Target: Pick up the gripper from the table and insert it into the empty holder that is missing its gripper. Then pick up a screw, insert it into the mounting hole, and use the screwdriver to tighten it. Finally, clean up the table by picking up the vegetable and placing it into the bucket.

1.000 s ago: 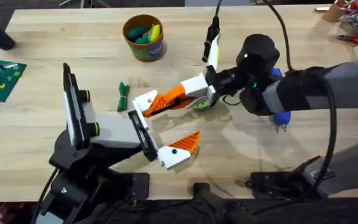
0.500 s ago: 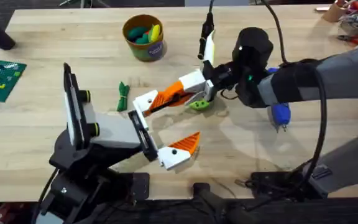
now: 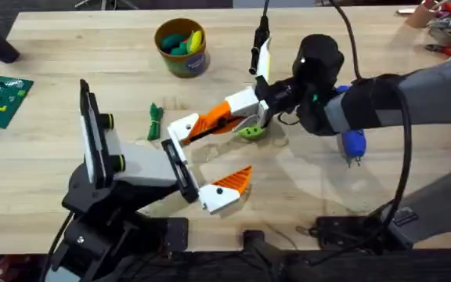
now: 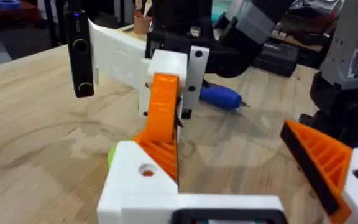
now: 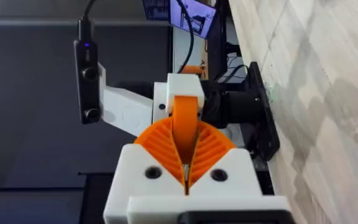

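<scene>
The long orange shape slanted above the table [image 3: 69, 55] is the grippers' own fingers overlapping, with the right gripper [image 3: 249, 110] shut. Its lower end meets the white holder [image 3: 182, 129] at the tip of the left arm, and in the left wrist view the right gripper's orange finger [image 4: 163, 118] stands behind that white bracket [image 4: 135, 180] with the right arm's white finger blocks just behind it. The right wrist view shows the right gripper's two ribbed orange pads [image 5: 213, 146] shut, with the left gripper's finger beyond them. The left gripper [image 3: 206, 164] is spread wide, one side being the holder and the other an orange finger pad on a white base [image 3: 227, 189], well apart from each other. Just beside the orange shape's upper end, under the right gripper, lies a green vegetable [image 3: 250, 132]. The blue screwdriver [image 3: 353, 145] lies on the table beyond the right arm's wrist, away from the holder. The bucket [image 3: 181, 47], with coloured pieces inside, stands farther up the table from the holder, and a small green item [image 3: 156, 121] lies just left of the holder. Compared with a second ago, the right gripper has shifted slightly up and left, uncovering more of the vegetable; since half a second ago nothing has visibly moved.
</scene>
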### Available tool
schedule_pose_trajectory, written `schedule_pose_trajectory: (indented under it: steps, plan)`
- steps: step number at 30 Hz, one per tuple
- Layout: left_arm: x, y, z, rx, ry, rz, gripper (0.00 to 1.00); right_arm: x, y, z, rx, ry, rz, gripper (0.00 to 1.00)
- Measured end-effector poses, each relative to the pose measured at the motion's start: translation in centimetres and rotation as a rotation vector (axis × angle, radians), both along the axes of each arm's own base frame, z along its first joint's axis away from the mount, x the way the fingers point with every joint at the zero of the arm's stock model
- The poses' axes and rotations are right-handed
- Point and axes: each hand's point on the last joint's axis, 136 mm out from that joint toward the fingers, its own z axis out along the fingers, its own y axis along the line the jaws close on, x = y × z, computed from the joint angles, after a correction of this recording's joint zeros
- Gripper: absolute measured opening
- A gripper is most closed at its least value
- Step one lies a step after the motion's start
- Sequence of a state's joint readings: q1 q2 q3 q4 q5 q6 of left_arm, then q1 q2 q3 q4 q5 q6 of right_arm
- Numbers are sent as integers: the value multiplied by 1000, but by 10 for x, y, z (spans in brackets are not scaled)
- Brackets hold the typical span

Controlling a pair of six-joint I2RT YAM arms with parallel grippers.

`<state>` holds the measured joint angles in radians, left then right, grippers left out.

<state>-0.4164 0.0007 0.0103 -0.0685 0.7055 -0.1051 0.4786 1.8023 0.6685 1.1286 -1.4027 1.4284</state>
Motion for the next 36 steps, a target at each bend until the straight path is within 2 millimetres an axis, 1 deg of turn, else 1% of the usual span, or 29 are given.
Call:
schedule_pose_trajectory:
  steps: [30,31,32,34,35,36]
  plan:
    - [0,0,0,0,0,2,989,1,0,0,0,-1,-3,21]
    - [0,0,0,0,0,3,989,1,0,0,0,0,-4,52]
    - [0,0,0,1,-1,3,989,1,0,0,-1,1,-5,104]
    - [-1,0,0,1,-2,-4,989,3,1,-1,-2,-2,-18,245]
    - [-2,-1,0,0,-3,-11,989,5,2,-1,-4,2,-28,338]
    - [-3,-1,0,1,-3,-16,989,6,2,0,-4,0,-34,484]
